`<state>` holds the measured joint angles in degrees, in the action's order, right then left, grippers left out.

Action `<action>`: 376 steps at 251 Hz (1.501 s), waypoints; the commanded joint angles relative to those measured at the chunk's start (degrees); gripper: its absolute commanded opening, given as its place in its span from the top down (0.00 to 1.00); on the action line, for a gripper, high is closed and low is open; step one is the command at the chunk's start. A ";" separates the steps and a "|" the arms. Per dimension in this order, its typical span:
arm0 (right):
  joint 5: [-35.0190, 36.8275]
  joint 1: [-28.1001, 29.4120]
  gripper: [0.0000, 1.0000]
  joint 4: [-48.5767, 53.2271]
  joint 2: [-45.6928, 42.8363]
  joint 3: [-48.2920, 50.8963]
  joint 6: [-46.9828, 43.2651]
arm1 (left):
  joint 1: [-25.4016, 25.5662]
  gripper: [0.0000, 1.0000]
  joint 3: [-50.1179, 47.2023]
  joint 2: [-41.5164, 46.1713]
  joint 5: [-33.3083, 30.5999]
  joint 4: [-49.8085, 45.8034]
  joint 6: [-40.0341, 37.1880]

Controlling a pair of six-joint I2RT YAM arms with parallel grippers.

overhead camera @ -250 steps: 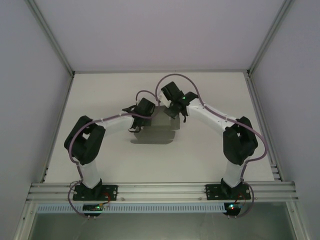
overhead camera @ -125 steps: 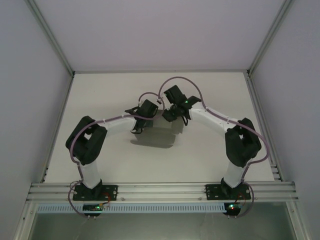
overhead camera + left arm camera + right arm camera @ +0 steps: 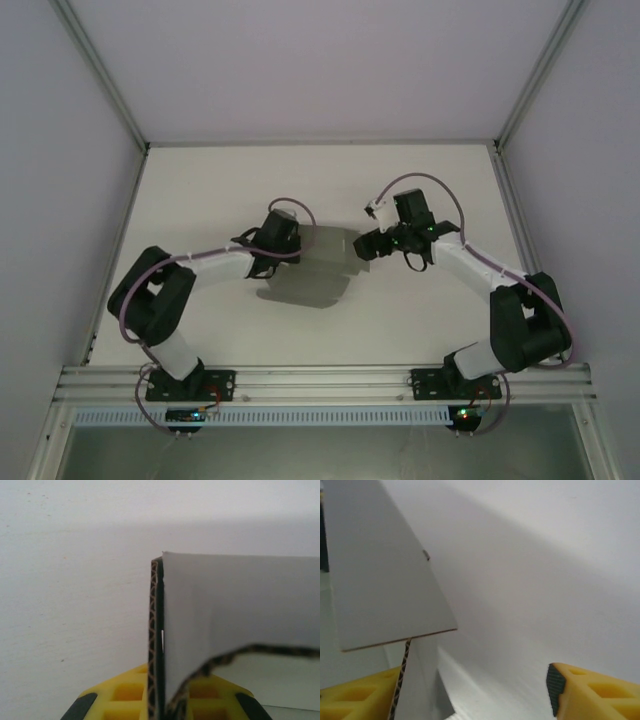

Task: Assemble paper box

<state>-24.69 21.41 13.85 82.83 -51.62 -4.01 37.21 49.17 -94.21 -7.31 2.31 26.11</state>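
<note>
Left tool (image 3: 159,707) clamps paper box (image 3: 235,605) by its edge, cardboard upright in the pinch. Right tool (image 3: 470,687) gapes wide, with the box just beside it and not gripped.

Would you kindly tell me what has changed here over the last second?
The right gripper has opened, let go of the paper box and drawn back to the right. The left arm's elbow has swung outward to the left. The left gripper stays shut on the box's left side.

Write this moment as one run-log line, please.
left hand: shut on paper box | right hand: open, at the box's right edge | box: held above table
</note>
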 commanded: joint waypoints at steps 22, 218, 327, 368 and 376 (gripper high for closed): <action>-17.93 -0.29 0.58 -5.23 -0.30 -1.07 0.32 | -1.59 0.99 -4.54 5.02 10.41 13.38 -2.34; -5.17 -0.75 0.29 -0.71 -13.35 0.36 1.37 | -8.22 0.95 -9.68 8.15 14.10 22.60 0.35; 4.81 0.71 0.01 -8.62 -12.77 -2.75 9.20 | -7.44 0.94 -9.57 7.82 10.24 19.50 -0.35; 2.28 3.48 0.01 -8.23 -6.92 -5.62 6.82 | -7.00 0.94 -9.30 7.39 9.32 19.14 -0.17; 3.02 4.21 0.01 -7.92 -5.87 -5.89 6.00 | -6.90 0.94 -9.36 7.22 9.33 19.18 -0.58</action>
<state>-20.86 23.35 6.00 74.08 -54.94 3.62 29.67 38.09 -87.77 3.05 21.69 25.56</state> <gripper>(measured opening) 0.992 0.098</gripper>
